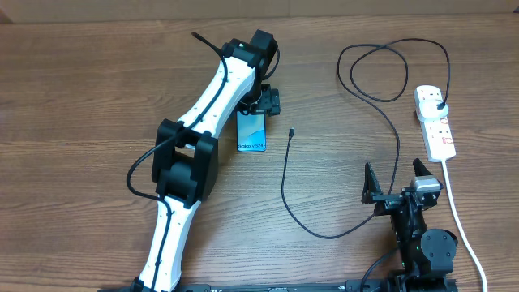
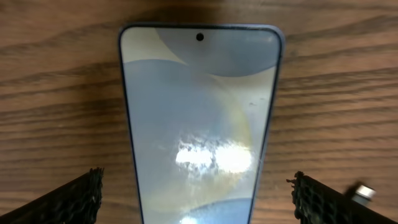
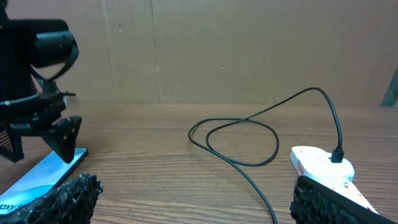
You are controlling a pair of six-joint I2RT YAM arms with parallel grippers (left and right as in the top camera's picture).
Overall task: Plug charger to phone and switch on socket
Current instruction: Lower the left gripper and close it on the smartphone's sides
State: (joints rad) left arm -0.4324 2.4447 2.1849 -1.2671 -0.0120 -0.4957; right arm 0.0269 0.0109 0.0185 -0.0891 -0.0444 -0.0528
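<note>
**Inspector:** What was the condition of the left gripper?

**Technician:** It was open. It hung low over the phone, one finger on each side of the handset. The left wrist view showed bare table between each finger and the phone's edges, so nothing was gripped.

**Inspector:** Where was the phone?

**Technician:** It lay flat on the table, screen up, left of centre. The end with the camera hole pointed away from the left wrist camera.

**Inspector:** And the charger?

**Technician:** Its connector tip lay on the table just right of the phone, apart from it and not inserted. From there the cable ran toward the near edge, curved right, rose past the right gripper and looped at the far side before reaching its black plug.

**Inspector:** What was the state of the right gripper?

**Technician:** It was open and empty, parked near the front edge, with the cable passing beside it.

**Inspector:** And the socket?

**Technician:** It lay at the far right with the plug seated in its far outlet. Its white cord ran toward the near edge. The switch positions could not be determined.
</note>
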